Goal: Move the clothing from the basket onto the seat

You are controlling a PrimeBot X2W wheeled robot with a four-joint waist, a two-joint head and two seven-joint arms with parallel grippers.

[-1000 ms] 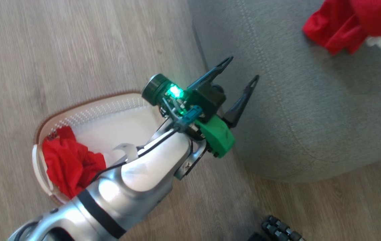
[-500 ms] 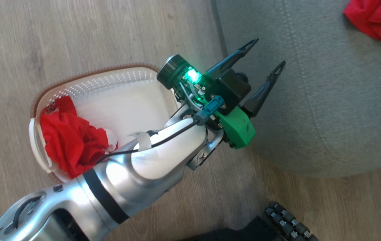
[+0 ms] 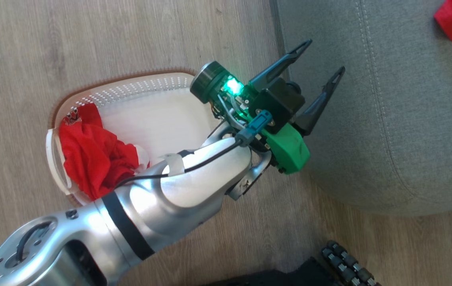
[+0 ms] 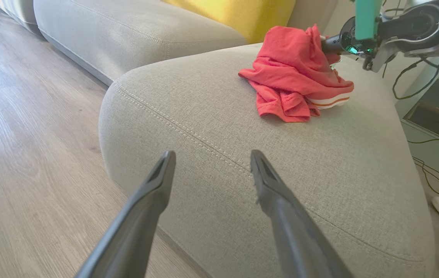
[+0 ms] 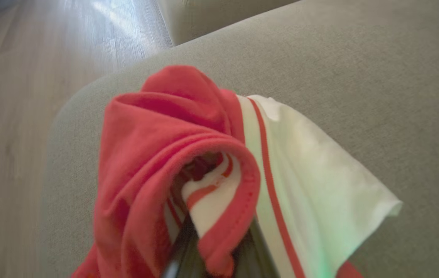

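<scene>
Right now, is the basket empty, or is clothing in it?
Not empty. A crumpled red garment lies at one end of the basket; the visible rest is bare. A second garment is on the seat.

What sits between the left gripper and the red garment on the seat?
Left wrist view: between left gripper and garment, just bare seat with a stitched seam.

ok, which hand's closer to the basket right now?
Left. The left hand is open beside the basket, at the seat edge; the right hand is farther off over the seat, holding red clothing.
</scene>
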